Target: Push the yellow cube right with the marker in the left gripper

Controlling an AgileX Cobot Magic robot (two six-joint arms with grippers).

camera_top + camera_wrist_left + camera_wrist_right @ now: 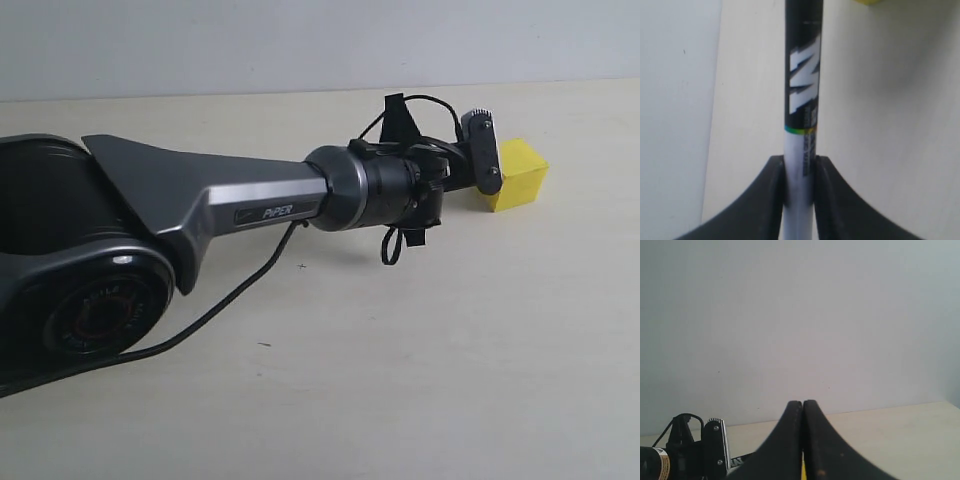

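Marker (802,75), a slim white-barrelled pen with a black labelled front, is pinched at its white part between the black left jaws. Its long axis runs straight out from them, black end forward. The grey-silver arm (260,195) stretches level, left to right, low over the pale counter (400,380), ending just beside the small bright-yellow cube (520,172); whether the marker touches it is hidden. The right jaws are pressed together.

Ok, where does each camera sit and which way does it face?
Exterior: off the arms, looks across the table at the left arm, left gripper beside the yellow cube.
Left wrist: looks along the marker clamped between its fingers.
Right wrist: faces the wall past the shut right gripper.
Shared: exterior and left wrist both show the cube.
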